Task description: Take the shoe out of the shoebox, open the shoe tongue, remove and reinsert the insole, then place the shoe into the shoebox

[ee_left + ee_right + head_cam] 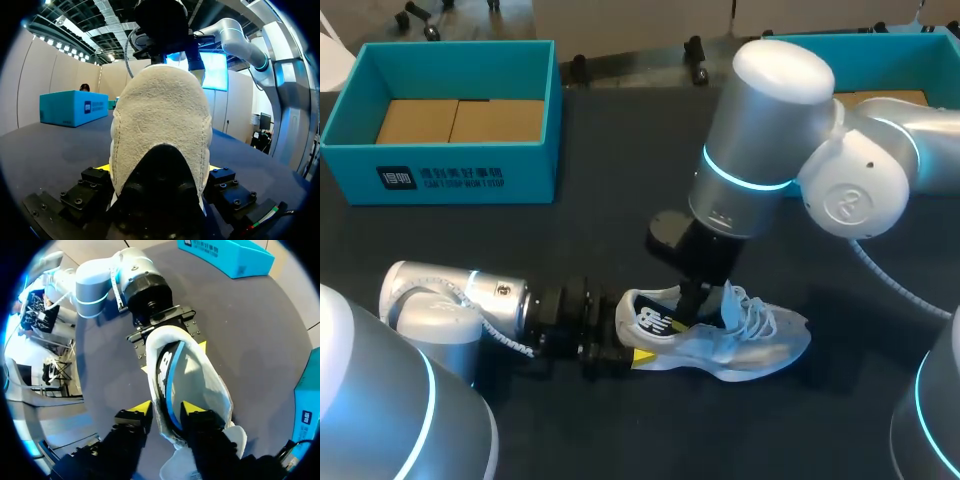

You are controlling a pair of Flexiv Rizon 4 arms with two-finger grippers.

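1. The head view looks down from above and behind onto the dark table point(620, 160), far enough to take in the white and grey mesh sneaker point(740, 345) and the teal cardboard shoebox point(450, 175).
2. The left wrist view sits low, near table level, facing along the tabletop, hard against the sneaker's heel.
3. The right wrist view looks steeply down, close above the sneaker's opening.
4. All three share the sneaker, table and shoebox.

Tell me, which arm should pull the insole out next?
Probably right. Its jaws sit at the opening of the shoe, one yellow tip inside. The left arm is busy, its jaws clamping the heel.
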